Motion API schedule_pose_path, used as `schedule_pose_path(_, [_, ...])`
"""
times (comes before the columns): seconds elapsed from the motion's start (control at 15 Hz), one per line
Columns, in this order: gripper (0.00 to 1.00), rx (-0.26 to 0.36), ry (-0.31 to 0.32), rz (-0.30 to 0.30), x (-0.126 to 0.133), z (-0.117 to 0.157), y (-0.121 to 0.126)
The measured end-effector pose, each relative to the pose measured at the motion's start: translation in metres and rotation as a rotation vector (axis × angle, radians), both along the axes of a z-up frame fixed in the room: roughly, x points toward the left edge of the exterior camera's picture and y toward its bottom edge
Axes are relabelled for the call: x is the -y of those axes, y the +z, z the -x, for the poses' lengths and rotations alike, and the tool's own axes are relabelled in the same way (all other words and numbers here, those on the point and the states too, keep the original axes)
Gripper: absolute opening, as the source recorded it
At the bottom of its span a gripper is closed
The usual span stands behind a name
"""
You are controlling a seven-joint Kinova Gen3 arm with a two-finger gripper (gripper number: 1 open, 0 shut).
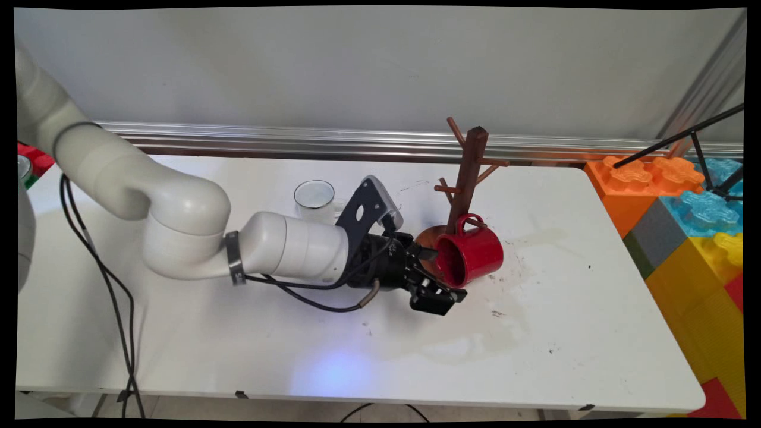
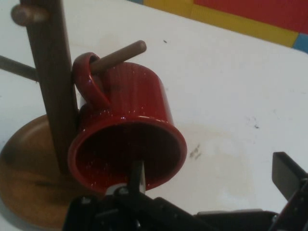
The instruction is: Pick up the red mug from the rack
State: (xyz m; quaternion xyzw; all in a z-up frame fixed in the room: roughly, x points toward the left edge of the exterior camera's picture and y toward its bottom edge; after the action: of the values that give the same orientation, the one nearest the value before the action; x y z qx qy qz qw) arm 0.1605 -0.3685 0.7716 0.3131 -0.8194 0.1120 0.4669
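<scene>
While your end effector (image 1: pixel 439 278) sits spread w/ one finger inside the red mug (image 1: pixel 472 251), mug's handle hangs on the wooden rack (image 1: pixel 468 172)'s peg; white mug (image 1: pixel 314 198) behind arm.

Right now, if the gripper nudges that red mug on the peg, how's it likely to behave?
The red mug hangs by its handle on a low peg of the wooden mug tree, so it would probably swing or slide along the peg rather than stay put. Its glossy glaze looks slippery and likely chips. The gripper is open, with one finger at the mug's mouth; a hard push might tip the tree.
</scene>
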Motion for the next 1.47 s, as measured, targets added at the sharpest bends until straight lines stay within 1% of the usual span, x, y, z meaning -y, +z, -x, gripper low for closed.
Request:
schedule_pose_path(0.33, [1.0, -0.035, 0.041, -0.019, 0.0, 0.007, -0.019])
schedule_pose_path(0.53, [1.0, -0.058, 0.059, -0.016, 0.002, 0.014, -0.029])
schedule_pose_path(1.0, [1.0, -0.089, 0.079, 0.004, 0.009, 0.027, -0.047])
schedule_pose_path(1.47, [1.0, -0.105, 0.086, 0.022, 0.02, 0.048, -0.066])
